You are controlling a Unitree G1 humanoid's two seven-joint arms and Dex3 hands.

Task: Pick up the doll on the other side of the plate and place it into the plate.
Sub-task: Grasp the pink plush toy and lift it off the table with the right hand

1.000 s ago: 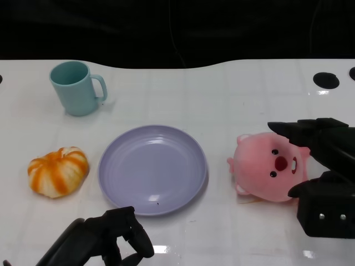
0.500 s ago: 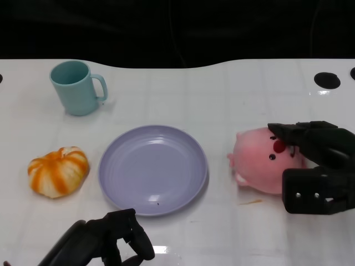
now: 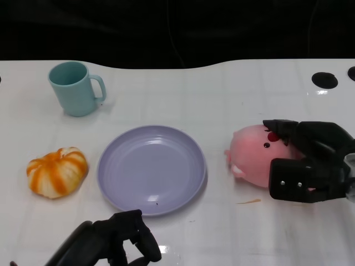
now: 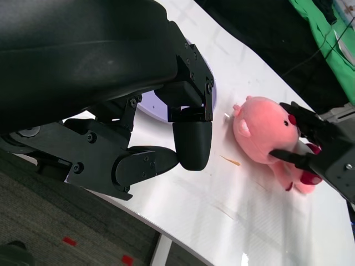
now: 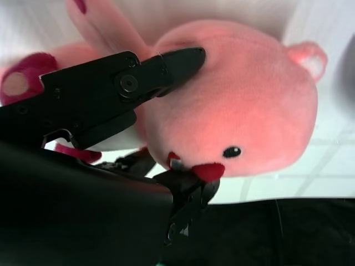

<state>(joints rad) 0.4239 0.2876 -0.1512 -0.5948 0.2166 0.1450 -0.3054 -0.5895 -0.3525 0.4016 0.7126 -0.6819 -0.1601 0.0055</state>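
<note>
The white table (image 3: 222, 100) ends at a curved far edge against a dark background, with two black holes (image 3: 324, 80) set near its far right corner. A broad stretch of bare white surface lies between the teal mug (image 3: 75, 87) at the far left and the pink doll (image 3: 255, 160) at the right. The purple plate (image 3: 152, 169) sits in the middle, with the orange pumpkin (image 3: 57, 172) just beside its left rim and a clear gap between its right rim and the doll. In the left wrist view the near table edge drops to a grey floor.

The doll lies on the table to the right of the plate, not in it. The right hand (image 3: 305, 160) is closing on the doll: one finger (image 5: 166, 64) is pressed onto the top of its head and others are set below its face. The left hand (image 3: 119, 246) is held low at the near edge, in front of the plate, fingers curled in around nothing.
</note>
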